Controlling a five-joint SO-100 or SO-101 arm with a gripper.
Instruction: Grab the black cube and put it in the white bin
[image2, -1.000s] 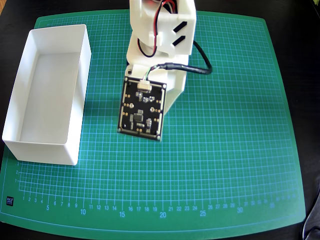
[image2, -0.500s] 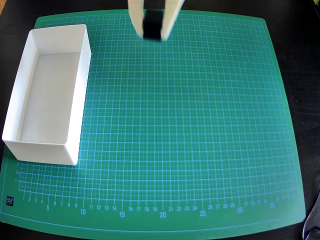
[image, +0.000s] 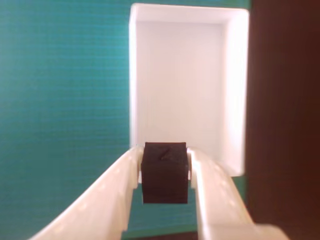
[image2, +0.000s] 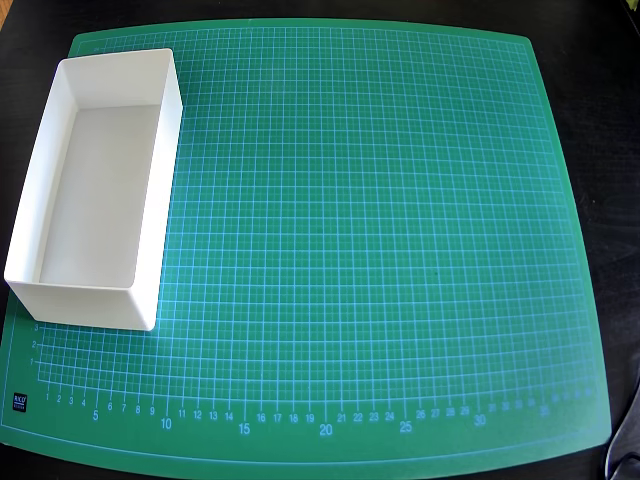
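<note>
Small matte black cube (image: 165, 172) sits pinched btwn the two off-white plastic fingers (image: 122, 192) of the gripper (image: 165, 175), jaws closed tight on its left & right faces in wrist view. Cube is held up in front of the near end of the long white plastic bin (image: 235, 100), which looks empty. Overhead view: bin (image2: 160, 180) on left part of green gridded cutting mat (image2: 380, 250); arm & cube out of frame there.
</note>
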